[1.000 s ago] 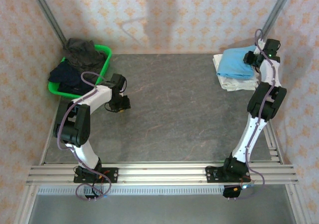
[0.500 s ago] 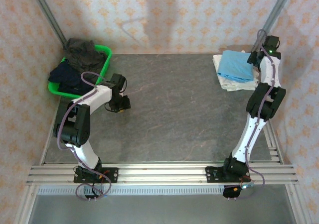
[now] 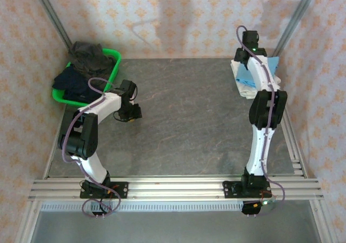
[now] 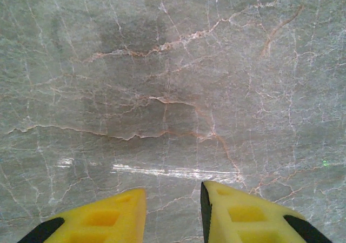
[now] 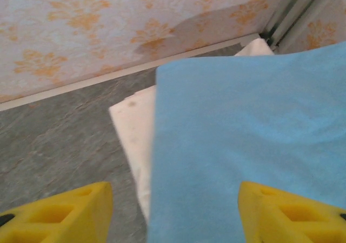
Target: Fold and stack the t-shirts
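R gripper (image 5: 173, 200) wide above blue tee (image 5: 243, 119); L gripper (image 4: 173, 202) narrow, prob. empty

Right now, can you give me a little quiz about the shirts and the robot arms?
1. True or false: the blue t-shirt lies on top of the cream-white t-shirt.
2. What is the left gripper holding? A) a sock B) nothing C) a cup
3. Fill in the gap: the dark clothes sit in a ____ basket.
Key: 1 true; 2 B; 3 green.
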Tool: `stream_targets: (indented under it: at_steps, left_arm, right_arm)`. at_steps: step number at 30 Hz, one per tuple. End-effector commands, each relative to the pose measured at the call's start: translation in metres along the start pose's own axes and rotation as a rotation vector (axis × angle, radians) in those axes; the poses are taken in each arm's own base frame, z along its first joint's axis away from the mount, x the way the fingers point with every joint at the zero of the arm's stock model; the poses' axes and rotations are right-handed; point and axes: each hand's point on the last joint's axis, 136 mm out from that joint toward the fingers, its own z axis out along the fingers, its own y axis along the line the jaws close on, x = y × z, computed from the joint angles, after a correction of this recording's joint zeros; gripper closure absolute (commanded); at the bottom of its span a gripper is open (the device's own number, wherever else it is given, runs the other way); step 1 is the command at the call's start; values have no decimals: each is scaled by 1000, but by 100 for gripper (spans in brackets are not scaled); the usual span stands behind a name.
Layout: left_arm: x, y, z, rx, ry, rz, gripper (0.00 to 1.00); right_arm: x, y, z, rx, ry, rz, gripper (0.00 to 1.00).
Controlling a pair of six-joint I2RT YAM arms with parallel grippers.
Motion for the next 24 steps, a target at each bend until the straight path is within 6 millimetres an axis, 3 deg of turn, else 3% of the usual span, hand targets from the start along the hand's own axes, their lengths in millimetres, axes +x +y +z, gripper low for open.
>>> stream_targets:
  at_steps: [1, 7, 12, 20, 22, 24]
  left_arm:
    - [-4, 3, -7, 3, -31, 15, 67]
    - [-4, 2, -5, 11, -27, 16, 67]
    - [-4, 1, -4, 16, -28, 15, 67]
    - [-3, 3, -3, 14, -24, 15, 68]
    - [-3, 4, -3, 11, -23, 12, 68]
    - [-4, 5, -3, 12, -23, 11, 68]
  right_arm:
    - [41, -14, 11, 121, 146, -54, 38]
    - [76, -16, 13, 219, 241, -173, 40]
    - [91, -15, 19, 207, 287, -210, 45]
    - [105, 2, 33, 118, 350, -249, 39]
    - [107, 0, 36, 135, 371, -266, 45]
    - [107, -1, 34, 141, 381, -272, 59]
